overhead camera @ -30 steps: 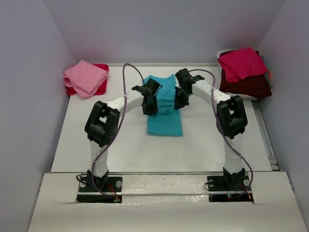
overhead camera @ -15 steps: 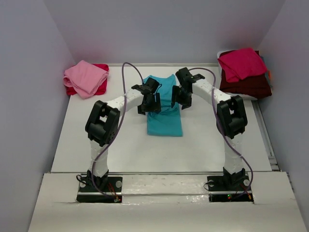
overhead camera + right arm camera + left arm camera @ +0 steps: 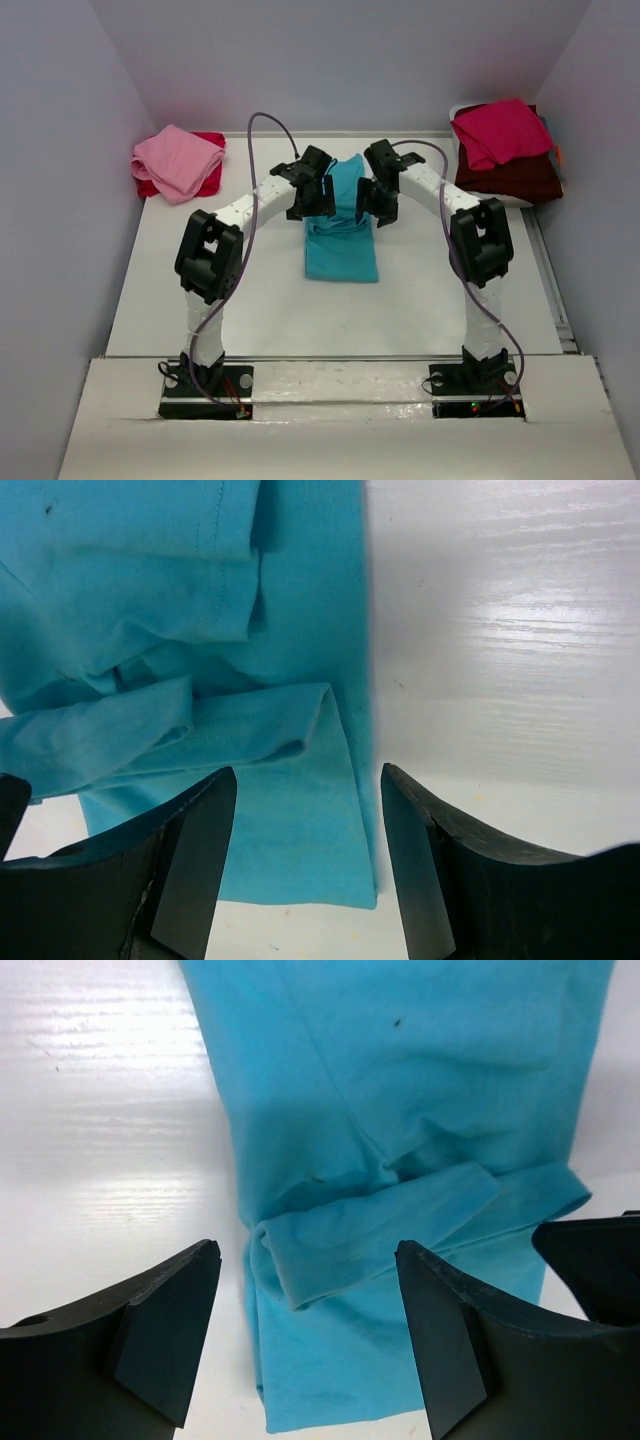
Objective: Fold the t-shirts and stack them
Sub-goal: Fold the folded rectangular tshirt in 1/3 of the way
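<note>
Arm bases (image 3: 205, 380): at the near table edge, nearer than the turquoise t-shirt (image 3: 341, 245), one to each side of it.
Table (image 3: 250, 300): white; it carries the turquoise t-shirt in its middle.
Turquoise t-shirt: lies flat as a long narrow strip, running from near to far. The wrist views show a rumpled fold crossing it (image 3: 400, 1210), (image 3: 180, 730).
Left gripper (image 3: 312, 195): over the left edge of the turquoise t-shirt, at its far half. The fingers (image 3: 170, 1320) stand wide apart with nothing clamped, and the cloth edge lies below the gap.
Left gripper, change: one second ago it was already over the left edge of the turquoise t-shirt, slightly nearer the bases. Now it is further from the bases, and the arm is stretched more.
Right gripper (image 3: 372, 200): over the right edge of the turquoise t-shirt, across from the left gripper. The fingers (image 3: 190, 860) are apart and hold nothing. The cloth edge and bare table are below.
Right gripper, change: it stays almost at the same place as one second ago.
Turquoise t-shirt, change: its near half did not shift, and now neither gripper pinches it.
Pink t-shirt (image 3: 178, 158): far and left of the turquoise t-shirt, well apart, folded on top of the red t-shirt (image 3: 208, 183).
Crimson t-shirt (image 3: 500, 130): far and right of the turquoise t-shirt, well apart, on top of the dark maroon t-shirt (image 3: 510, 180).
Both piles, change: none.
</note>
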Tool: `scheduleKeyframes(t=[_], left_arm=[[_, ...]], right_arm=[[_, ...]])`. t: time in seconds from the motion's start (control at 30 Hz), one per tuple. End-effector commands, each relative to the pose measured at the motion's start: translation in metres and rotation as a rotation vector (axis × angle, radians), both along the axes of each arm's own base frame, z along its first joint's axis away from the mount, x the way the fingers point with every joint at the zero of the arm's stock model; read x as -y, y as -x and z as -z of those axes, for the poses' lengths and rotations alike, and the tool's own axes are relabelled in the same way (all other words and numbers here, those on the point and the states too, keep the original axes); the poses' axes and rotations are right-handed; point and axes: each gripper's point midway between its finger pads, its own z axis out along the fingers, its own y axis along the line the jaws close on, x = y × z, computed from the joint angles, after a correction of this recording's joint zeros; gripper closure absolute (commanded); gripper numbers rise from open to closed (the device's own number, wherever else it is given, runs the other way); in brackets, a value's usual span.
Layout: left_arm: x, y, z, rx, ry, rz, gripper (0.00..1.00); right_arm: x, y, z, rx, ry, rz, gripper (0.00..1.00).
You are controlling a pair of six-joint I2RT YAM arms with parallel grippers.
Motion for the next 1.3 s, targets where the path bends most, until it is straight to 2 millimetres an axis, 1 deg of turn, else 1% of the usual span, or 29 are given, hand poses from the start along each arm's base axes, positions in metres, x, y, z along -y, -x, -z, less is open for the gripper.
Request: scheduleKeyframes(t=[0.0, 0.1, 0.13, 0.17, 0.2, 0.27, 0.3, 0.33, 0.4, 0.43, 0.47, 0.53, 0.57, 0.63, 0.67, 0.7, 0.77, 0.8, 0.83, 1.0, 1.1, 1.27], left_arm=[[-0.006, -0.008, -0.033, 0.072, -0.008, -0.006, 0.17], [-0.008, -0.002, -0.038, 0.075, 0.004, -0.009, 0.17], [-0.01, 0.003, -0.038, 0.07, 0.008, -0.014, 0.17], [-0.012, 0.01, -0.034, 0.052, 0.011, -0.01, 0.17], [-0.013, 0.013, -0.039, 0.061, 0.022, -0.014, 0.17], [-0.013, 0.021, -0.039, 0.051, 0.025, -0.006, 0.17], [-0.016, 0.026, -0.035, 0.039, 0.015, -0.009, 0.17], [-0.018, 0.029, -0.038, 0.042, 0.017, -0.014, 0.17], [-0.022, 0.033, -0.039, 0.039, 0.009, -0.022, 0.17], [-0.021, 0.039, -0.04, 0.036, 0.011, -0.013, 0.17], [-0.022, 0.04, -0.039, 0.033, 0.012, -0.013, 0.17], [-0.024, 0.043, -0.035, 0.025, 0.001, -0.015, 0.17], [-0.025, 0.043, -0.032, 0.018, -0.006, -0.013, 0.17], [-0.025, 0.044, -0.026, 0.001, -0.018, -0.01, 0.17], [-0.025, 0.045, -0.024, -0.005, -0.02, -0.007, 0.17], [-0.026, 0.046, -0.019, -0.018, -0.029, -0.006, 0.17], [-0.023, 0.05, -0.015, -0.029, -0.036, 0.009, 0.17], [-0.024, 0.05, -0.011, -0.038, -0.042, 0.011, 0.17], [-0.025, 0.051, -0.009, -0.043, -0.048, 0.01, 0.17], [-0.027, 0.053, 0.001, -0.067, -0.067, 0.017, 0.17], [-0.028, 0.055, 0.011, -0.087, -0.085, 0.022, 0.17], [-0.027, 0.052, 0.025, -0.108, -0.102, 0.028, 0.17]], right_arm=[[0.004, 0.004, -0.039, 0.061, -0.036, 0.002, 0.34], [0.005, 0.007, -0.041, 0.068, -0.043, 0.001, 0.34], [0.006, 0.01, -0.04, 0.062, -0.042, 0.001, 0.34], [0.005, 0.011, -0.04, 0.057, -0.045, -0.002, 0.34], [0.005, 0.013, -0.04, 0.054, -0.049, -0.003, 0.34], [0.004, 0.017, -0.04, 0.047, -0.06, -0.007, 0.35], [0.005, 0.018, -0.042, 0.05, -0.063, -0.006, 0.35], [0.005, 0.018, -0.042, 0.049, -0.064, -0.005, 0.36], [0.004, 0.021, -0.041, 0.047, -0.07, -0.006, 0.4], [0.004, 0.02, -0.042, 0.048, -0.073, -0.003, 0.41], [0.003, 0.021, -0.041, 0.044, -0.078, -0.006, 0.46], [0.002, 0.021, -0.036, 0.034, -0.078, -0.007, 0.51], [0.001, 0.022, -0.034, 0.027, -0.083, -0.01, 0.6], [-0.001, 0.02, -0.032, 0.021, -0.084, -0.009, 0.73], [-0.001, 0.019, -0.03, 0.017, -0.083, -0.01, 0.84], [-0.002, 0.017, -0.028, 0.012, -0.082, -0.01, 0.88], [-0.003, 0.015, -0.026, 0.01, -0.08, -0.011, 0.92], [-0.004, 0.014, -0.022, 0.001, -0.077, -0.013, 0.92], [-0.004, 0.012, -0.025, 0.007, -0.079, -0.014, 0.93], [-0.01, 0.006, -0.019, -0.006, -0.087, -0.02, 0.93], [-0.012, 0.004, -0.016, -0.014, -0.093, -0.022, 0.93], [-0.014, 0.002, -0.012, -0.023, -0.097, -0.026, 0.93]])
